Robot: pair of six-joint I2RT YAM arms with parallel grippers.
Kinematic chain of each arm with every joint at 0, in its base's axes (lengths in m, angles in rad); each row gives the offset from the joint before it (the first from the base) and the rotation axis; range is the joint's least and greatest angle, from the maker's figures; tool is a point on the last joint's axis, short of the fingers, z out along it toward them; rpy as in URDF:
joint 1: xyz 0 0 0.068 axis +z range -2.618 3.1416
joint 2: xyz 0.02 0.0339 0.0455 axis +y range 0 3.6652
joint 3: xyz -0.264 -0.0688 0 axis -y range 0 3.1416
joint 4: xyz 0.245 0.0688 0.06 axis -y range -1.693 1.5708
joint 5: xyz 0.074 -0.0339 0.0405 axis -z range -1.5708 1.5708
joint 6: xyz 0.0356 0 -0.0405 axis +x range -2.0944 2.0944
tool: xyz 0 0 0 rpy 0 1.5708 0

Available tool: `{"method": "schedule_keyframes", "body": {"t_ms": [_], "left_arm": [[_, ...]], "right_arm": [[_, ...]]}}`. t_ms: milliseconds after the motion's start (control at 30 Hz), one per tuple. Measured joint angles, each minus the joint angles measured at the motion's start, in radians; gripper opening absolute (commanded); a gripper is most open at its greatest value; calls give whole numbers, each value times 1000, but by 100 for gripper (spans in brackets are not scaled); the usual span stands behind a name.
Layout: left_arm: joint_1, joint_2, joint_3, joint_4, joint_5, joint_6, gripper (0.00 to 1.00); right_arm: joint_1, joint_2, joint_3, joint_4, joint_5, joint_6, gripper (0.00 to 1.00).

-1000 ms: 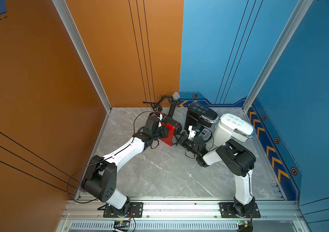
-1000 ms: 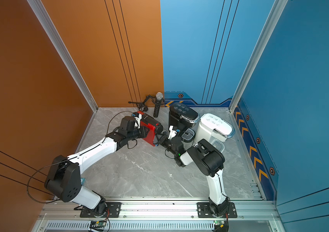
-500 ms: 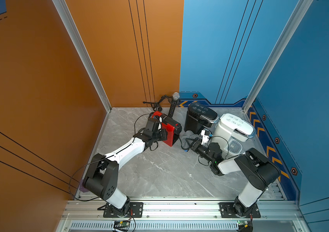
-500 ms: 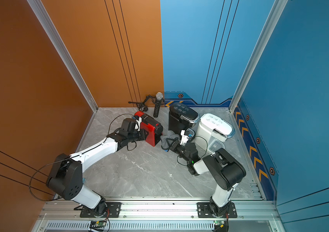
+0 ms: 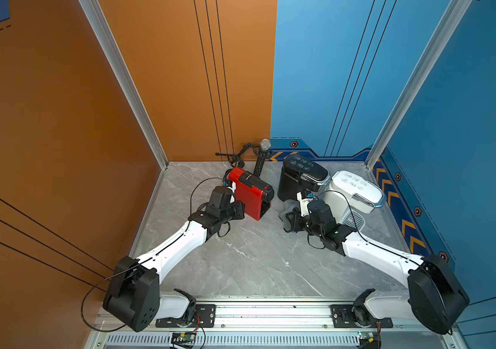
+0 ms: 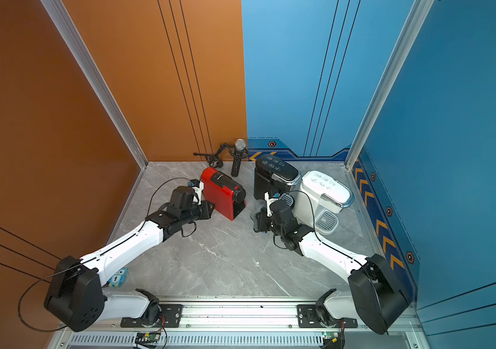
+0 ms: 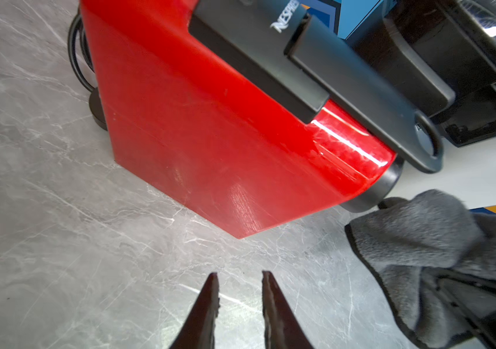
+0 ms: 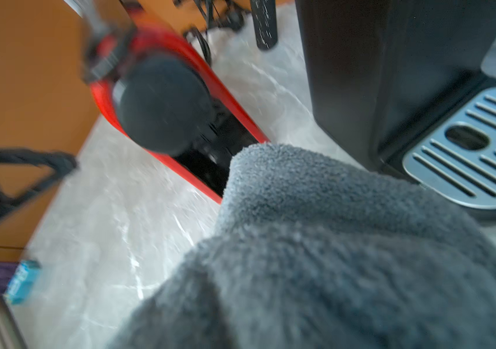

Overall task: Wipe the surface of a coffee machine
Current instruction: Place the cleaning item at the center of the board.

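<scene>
**Right arm carries the cloth clear of the red machine**

Since 1 second ago the right arm has unfolded and swung away from the front of the glossy red capsule coffee machine with a black top [image 5: 251,193]. The right claw [image 5: 292,222] now sits low over the grey marbled counter [image 5: 240,256], apart from that machine and just in front of the black coffee machine [image 5: 296,178]. The left arm has shifted only a little.

A fluffy dark grey microfibre cloth [image 8: 316,241] is held in the right claw, its jaws nearly closed on the fabric.

The left claw [image 7: 239,278] points at the red machine's flat side, near but not touching. Its 2 dark fingers [image 7: 210,302] stand narrowly apart with nothing between them.

The red machine stands upright toward the back of the counter. The black machine is beside it, and a white coffee machine [image 5: 352,193] comes after that, 3 in a row.
</scene>
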Motion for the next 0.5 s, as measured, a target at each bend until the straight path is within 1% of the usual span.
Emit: {"method": "schedule_keyframes", "body": {"t_ms": [67,167,200,233,300,367,500], "left_arm": [[0,-28,-23,-2,-17,10,28],[1,-57,-48,-17,-43,27,28],[4,-66,-56,-22,-49,34,28],[6,-73,-64,-24,-54,37,29],[16,-89,-81,-29,-68,41,29],[28,-100,-97,-31,-76,48,31],[60,-107,-117,-35,-94,62,31]], "right_arm": [[18,27,18,-85,21,-33,44],[60,72,91,-211,64,-83,64],[71,83,121,-243,78,-101,75],[83,89,146,-267,93,-119,79],[108,89,192,-315,135,-147,82],[121,85,219,-349,174,-169,82],[112,44,234,-434,263,-204,83]]}}
